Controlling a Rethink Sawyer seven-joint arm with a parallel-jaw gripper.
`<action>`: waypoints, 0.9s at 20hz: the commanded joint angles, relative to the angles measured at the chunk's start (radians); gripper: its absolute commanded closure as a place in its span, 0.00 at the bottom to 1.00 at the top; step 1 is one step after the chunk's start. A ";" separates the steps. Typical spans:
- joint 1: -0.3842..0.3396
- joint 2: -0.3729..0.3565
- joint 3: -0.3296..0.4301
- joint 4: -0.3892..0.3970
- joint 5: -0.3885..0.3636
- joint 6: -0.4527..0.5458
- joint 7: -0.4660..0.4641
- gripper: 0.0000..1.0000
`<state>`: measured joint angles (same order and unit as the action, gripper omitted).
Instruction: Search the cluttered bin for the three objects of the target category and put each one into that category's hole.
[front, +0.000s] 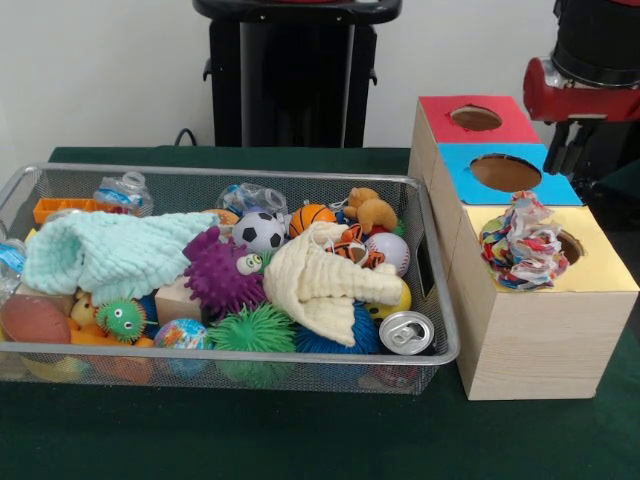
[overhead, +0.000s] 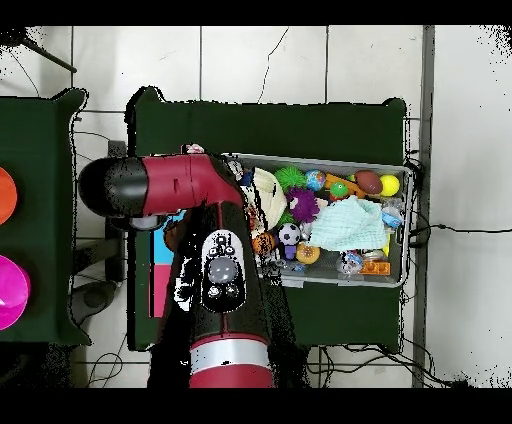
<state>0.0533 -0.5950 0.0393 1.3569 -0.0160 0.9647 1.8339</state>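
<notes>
Multicoloured knotted rag rope (front: 522, 243) sits bunched over the hole of the yellow-topped wooden box (front: 600, 275) at the frame's right, half in, not yet dropped through. It looks soft, light and limp, best pinched at its thick middle knot. The red and black arm (overhead: 200, 200) hangs above the boxes; its gripper is in view and empty, but I cannot tell whether it is open or closed.

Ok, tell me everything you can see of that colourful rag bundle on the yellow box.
The rag bundle is a knot of frayed cloth strips in red, white, blue, green and yellow. It looks soft and loosely bunched. It sits on the yellow-topped box, partly in that box's round hole, covering most of the opening and standing above the lid. Only the box touches it. The overhead view hides it under the arm.
</notes>
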 joint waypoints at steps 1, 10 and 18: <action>-0.053 -0.073 -0.034 0.186 0.019 -0.004 0.146 1.00; -0.084 -0.174 -0.014 0.143 0.051 0.219 0.105 1.00; -0.101 -0.120 0.012 -0.053 -0.011 0.325 0.066 1.00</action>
<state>-0.0142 -0.7576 0.0124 1.3921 -0.0030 1.1613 1.8339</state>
